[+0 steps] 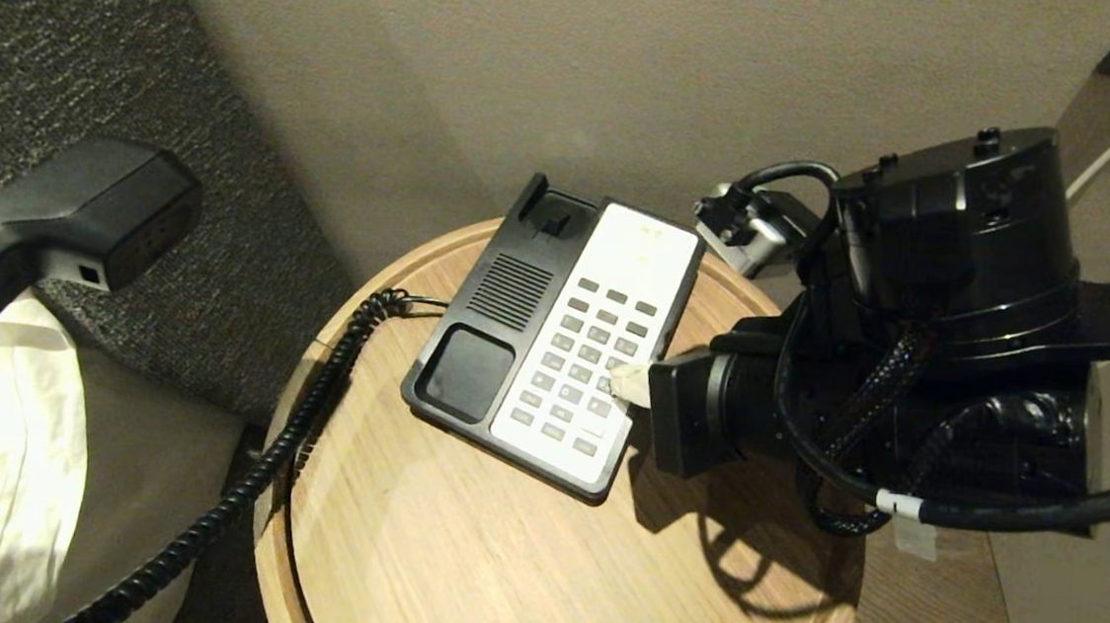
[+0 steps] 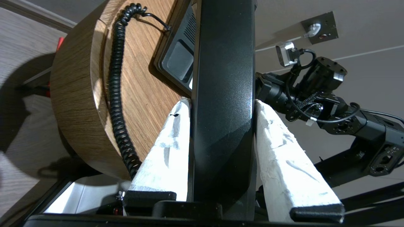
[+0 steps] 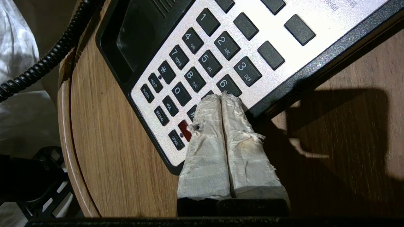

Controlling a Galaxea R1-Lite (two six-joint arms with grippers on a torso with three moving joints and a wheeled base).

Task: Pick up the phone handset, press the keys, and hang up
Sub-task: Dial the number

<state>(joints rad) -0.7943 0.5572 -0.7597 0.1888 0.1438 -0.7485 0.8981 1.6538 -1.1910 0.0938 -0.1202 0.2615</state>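
Round wooden side table [image 1: 458,542] against a beige wall, grey upholstery and white bedding on the robot's left. Phone base [image 1: 553,341] sits on the table, black cradle side toward the left, white keypad toward the right. Cradle is vacant.

Handset [image 1: 67,214]: lifted off, held up at the left edge of the head view, well clear of the base. Coiled cord [image 1: 309,421] runs from the base's left side over the table rim and down. Left wrist view shows the left gripper [image 2: 222,105] with its two taped fingers [image 2: 172,138] clamped flat on either side of the handset's black bar; grip looks square, no visible tilt.

Right gripper [image 3: 221,97]: taped fingers pressed together, no gap, nothing between them, used as one blunt tip. The tip rests over the lower right of the keypad, just below the 6 key [image 3: 228,84] and covering what is probably the 9; contact looks likely, but key travel cannot be read.

Progress, judged: pickup done. Key pressing is the step in hand; how many keys have been hit cannot be told. Left to do: finish pressing, pull the right arm clear of the base, then lay the handset into the cradle. Cord slack seems ample for that.

Risk: the tip is wide enough to catch a neighbouring key.
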